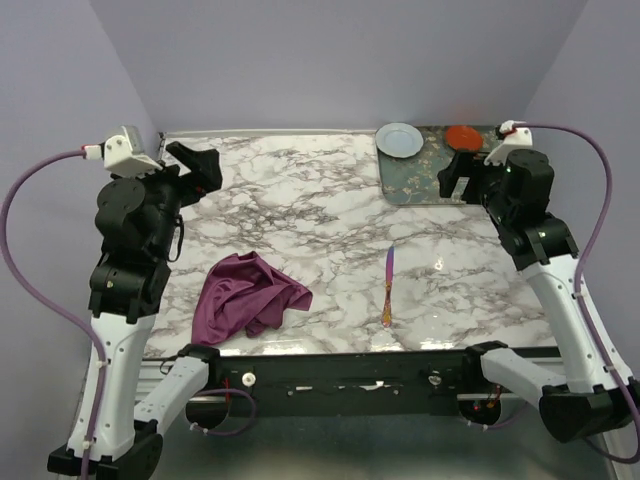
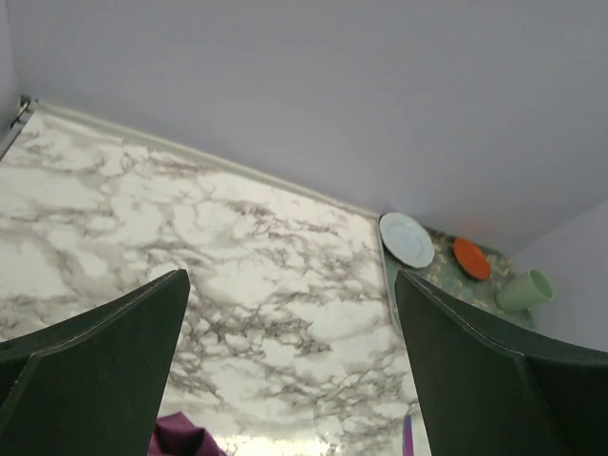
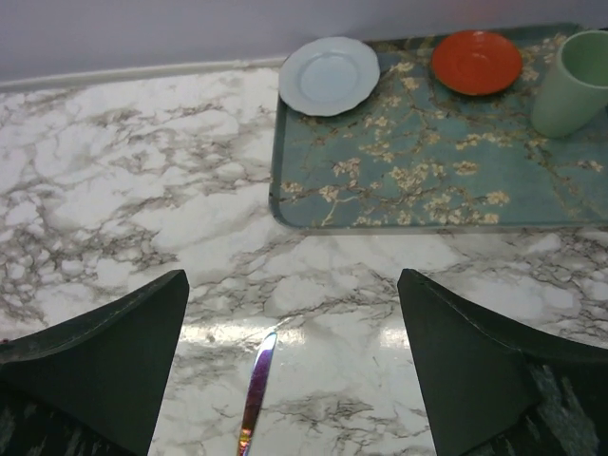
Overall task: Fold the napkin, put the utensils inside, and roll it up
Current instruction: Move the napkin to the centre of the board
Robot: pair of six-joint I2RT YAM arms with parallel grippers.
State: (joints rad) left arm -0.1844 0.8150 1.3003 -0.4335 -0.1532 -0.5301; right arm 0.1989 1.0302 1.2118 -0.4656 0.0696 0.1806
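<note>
1. Poised high over the far corners of the marble table (image 1: 300,215), left gripper (image 1: 197,166) and right gripper (image 1: 460,176) spread wide and holding nothing; likely a ready pose, out of the cloth's way.
2. Heaped crumpled and unfolded near the front edge, left of centre: plum-purple napkin (image 1: 245,297).
3. Lying flat, well apart to its right: slim knife (image 1: 389,287), iridescent blade pointing away.
</note>
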